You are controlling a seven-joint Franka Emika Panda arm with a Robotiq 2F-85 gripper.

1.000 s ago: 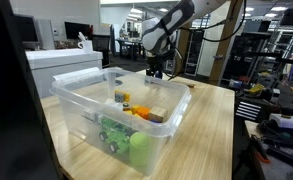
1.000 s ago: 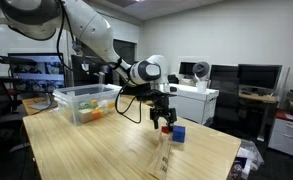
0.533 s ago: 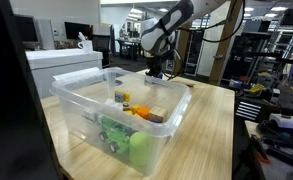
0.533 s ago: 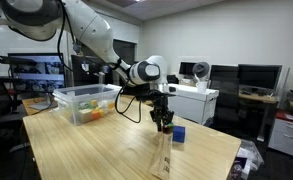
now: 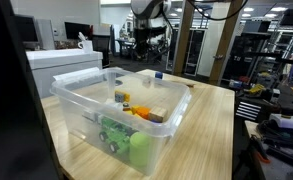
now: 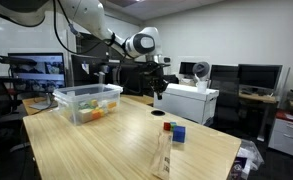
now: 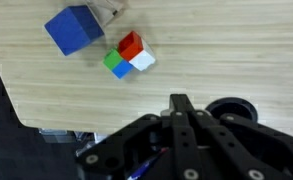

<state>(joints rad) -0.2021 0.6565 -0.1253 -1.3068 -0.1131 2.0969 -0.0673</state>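
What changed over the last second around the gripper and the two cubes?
The black gripper shut its jaws and rose well clear of the light wooden table, holding nothing. The blue cube and the small red, green, blue and white cube stayed side by side on the table; the clear plastic bin did not move.

An exterior view sat close behind the clear bin (image 5: 116,110), facing across the table (image 5: 211,125). An exterior view stood farther off, taking in the same bin (image 6: 86,103) and table lengthwise. The wrist view looked straight down, near the blue block (image 7: 74,28).
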